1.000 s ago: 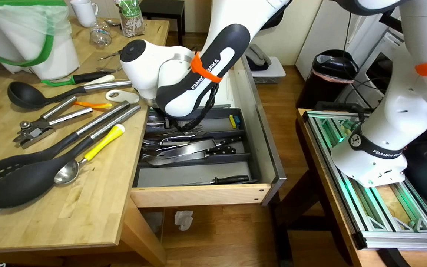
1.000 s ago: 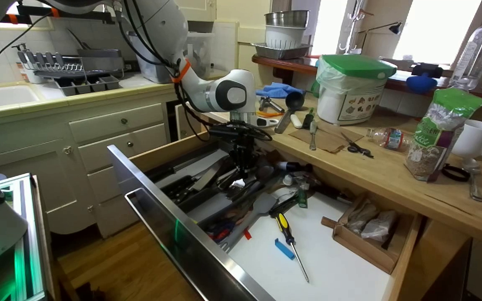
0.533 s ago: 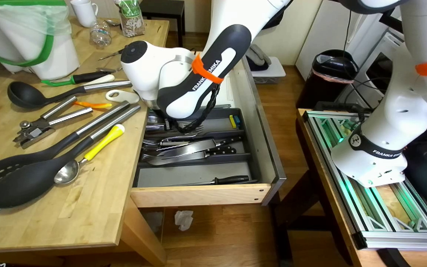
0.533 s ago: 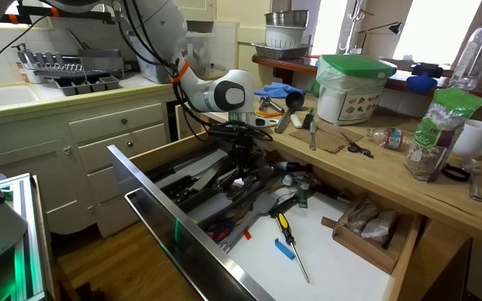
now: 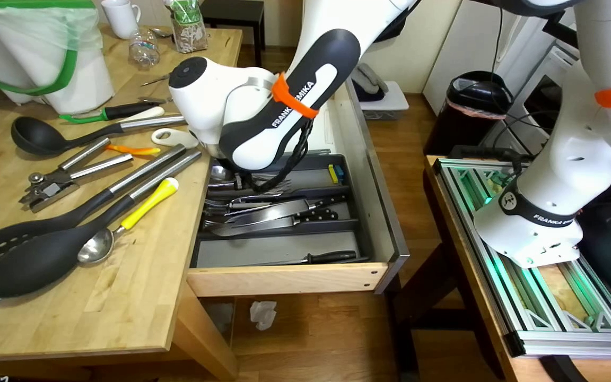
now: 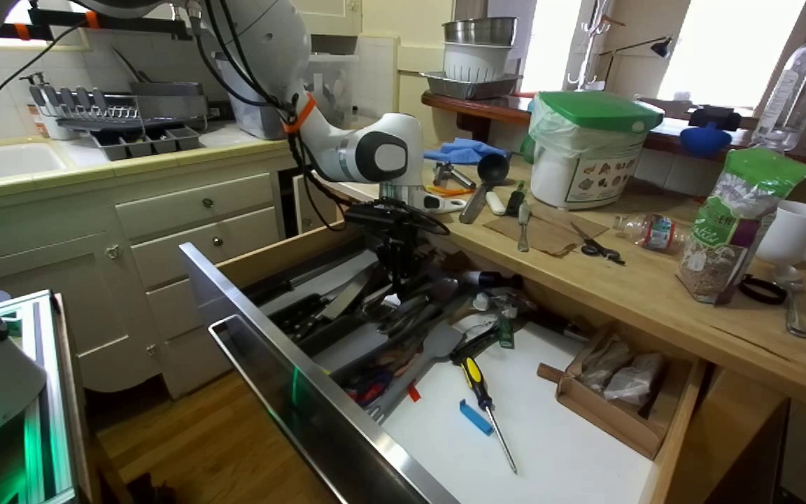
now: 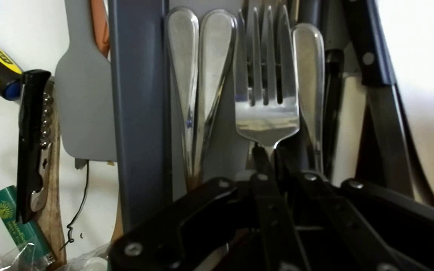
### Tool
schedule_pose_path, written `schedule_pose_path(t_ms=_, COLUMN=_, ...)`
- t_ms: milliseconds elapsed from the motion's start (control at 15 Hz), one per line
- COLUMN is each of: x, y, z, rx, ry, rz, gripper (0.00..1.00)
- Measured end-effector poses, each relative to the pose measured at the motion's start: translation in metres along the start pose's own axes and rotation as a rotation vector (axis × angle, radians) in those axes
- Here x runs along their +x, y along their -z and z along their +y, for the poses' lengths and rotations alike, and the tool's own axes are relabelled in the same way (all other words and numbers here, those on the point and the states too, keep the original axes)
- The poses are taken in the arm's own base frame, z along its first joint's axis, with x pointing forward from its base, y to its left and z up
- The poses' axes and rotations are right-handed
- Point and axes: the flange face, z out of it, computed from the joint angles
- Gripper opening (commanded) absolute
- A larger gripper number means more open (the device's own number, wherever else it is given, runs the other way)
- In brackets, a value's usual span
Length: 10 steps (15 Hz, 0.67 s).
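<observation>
In the wrist view my gripper [image 7: 269, 150] is shut on a silver fork [image 7: 266, 118], its dark fingertips on either side of the neck. The tines point away from the gripper; the fork's handle is hidden beneath it. Left of the fork lie two silver handles [image 7: 213, 45], and another silver handle [image 7: 309, 60] lies close on its right. A knife with a black handle [image 7: 369, 45] is further right. In an exterior view the gripper [image 6: 397, 288] points down into the cutlery tray of the open drawer; in an exterior view the arm [image 5: 252, 122] hides it.
A dark grey divider [image 7: 140, 113] separates the cutlery from a grey spatula [image 7: 85, 109]. A screwdriver [image 6: 476, 381] and cardboard box [image 6: 609, 413] lie in the drawer. The drawer front [image 6: 305, 392] and wooden countertop [image 5: 125, 297], bearing utensils, flank the arm.
The arm and gripper have shifted slightly, towards the left of both exterior views. More of a spoon near the gripper is uncovered. The other objects look unmoved.
</observation>
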Motion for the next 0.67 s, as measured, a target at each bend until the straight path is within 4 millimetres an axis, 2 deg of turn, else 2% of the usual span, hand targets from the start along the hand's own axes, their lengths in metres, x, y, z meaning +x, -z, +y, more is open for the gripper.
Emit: schedule_pose_path(t_ms=667, x=-0.003, y=0.017, z=-0.017, rx=0.041, ry=-0.183, rz=-0.103, gripper=0.02)
